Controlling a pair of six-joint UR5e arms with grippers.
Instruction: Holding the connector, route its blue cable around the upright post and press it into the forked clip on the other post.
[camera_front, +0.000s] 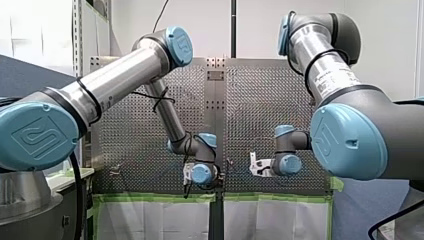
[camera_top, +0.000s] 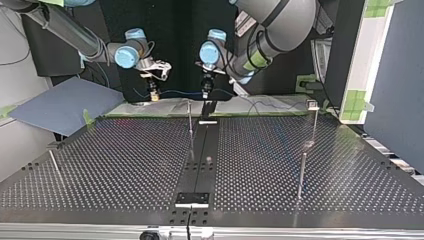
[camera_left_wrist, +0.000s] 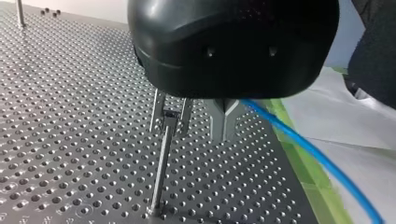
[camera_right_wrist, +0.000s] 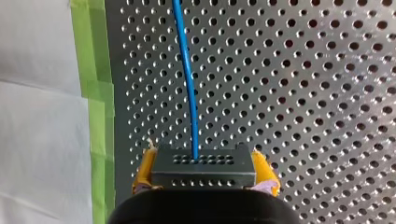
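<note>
connector (camera_right_wrist: 203, 169) sits clamped in the right gripper's (camera_right_wrist: 204, 161) yellow pads, blue cable (camera_right_wrist: 189, 88) trailing out over the table (camera_right_wrist: 303, 93). left gripper (camera_left_wrist: 225, 119) looks open alongside it, just beside the forked clip (camera_left_wrist: 170, 114). nothing routed or seated yet imo. both arms reach low, grippers pointing down.

arms (camera_front: 125, 70) (camera_front: 325, 65) 2 | grippers (camera_top: 205, 95) (camera_top: 152, 95) 2 | blue cable (camera_right_wrist: 189, 88) 1 | connector (camera_right_wrist: 203, 165) 1 | posts (camera_top: 190, 122) (camera_top: 314, 125) (camera_top: 301, 175) (camera_top: 54, 165) 4, perhaps more

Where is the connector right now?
In the right wrist view, the connector sits between the yellow pads of my right gripper, its blue cable running ahead over the table beside green tape.
</note>
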